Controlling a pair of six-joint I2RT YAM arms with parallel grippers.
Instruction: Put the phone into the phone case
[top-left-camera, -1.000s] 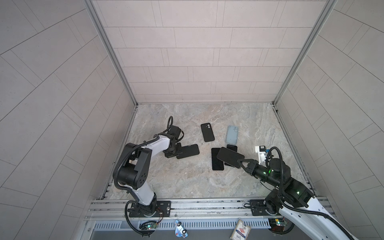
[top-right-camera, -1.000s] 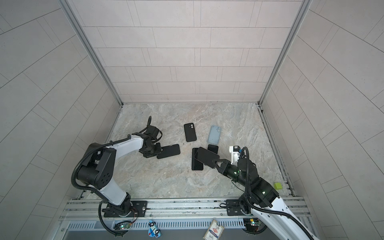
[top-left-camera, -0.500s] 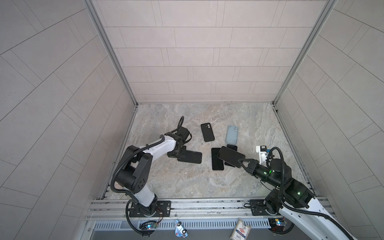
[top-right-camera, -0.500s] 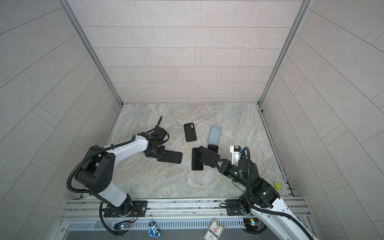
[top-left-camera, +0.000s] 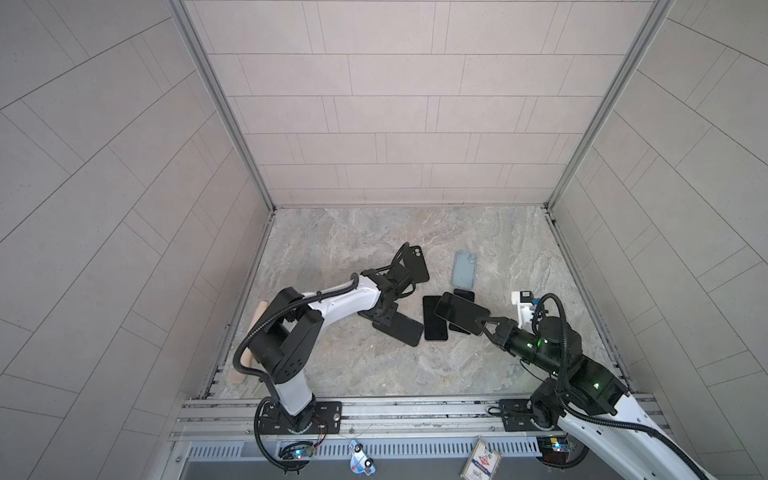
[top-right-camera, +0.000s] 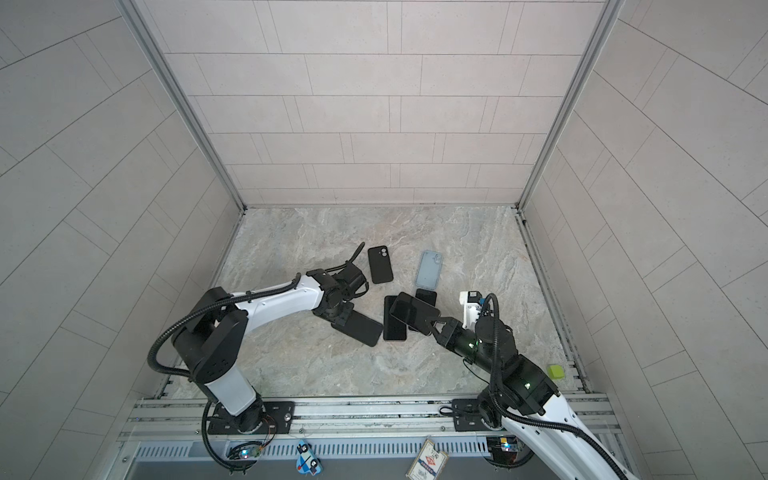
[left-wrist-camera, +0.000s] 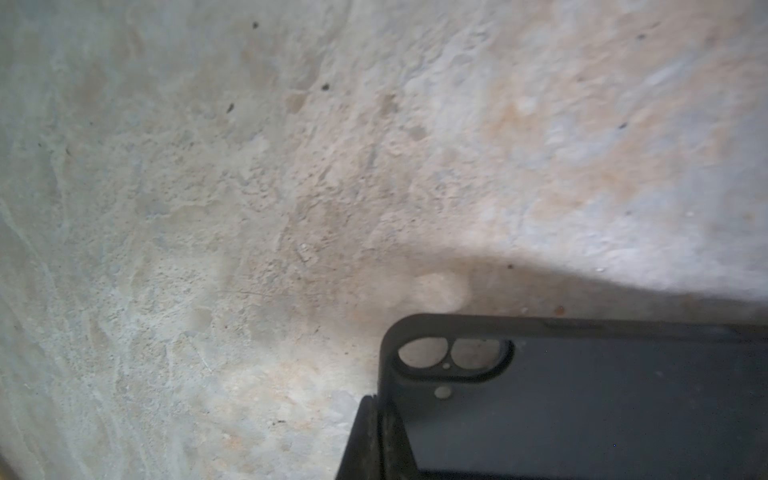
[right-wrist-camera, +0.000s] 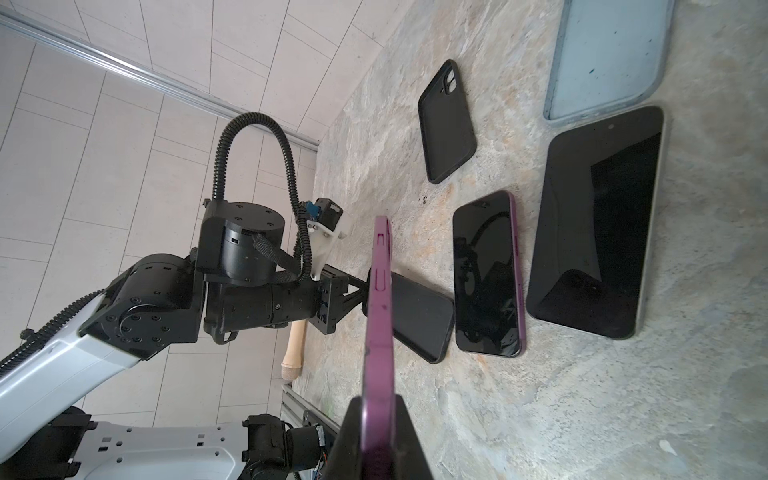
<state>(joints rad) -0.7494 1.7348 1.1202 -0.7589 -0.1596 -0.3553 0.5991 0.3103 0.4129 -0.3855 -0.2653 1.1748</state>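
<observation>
Slanting black case, cutout at left tool

Purple case; black case; pale blue case; purple-rimmed phone, black screen; desk mottled grey and beige, veined like stone.

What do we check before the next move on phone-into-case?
1. Left gripper jaws shut on held case: ok.
2. Held case empty, table showing through its camera hole in the left wrist view: ok.
3. Right gripper jaws shut on purple-edged slab: ok.
4. Slab is a bare phone, not a case: cannot tell.
5. Slab lined up over held case: not ok; it hangs over the big phone, apart from the case.
6. Held case flat on the table: cannot tell.
</observation>
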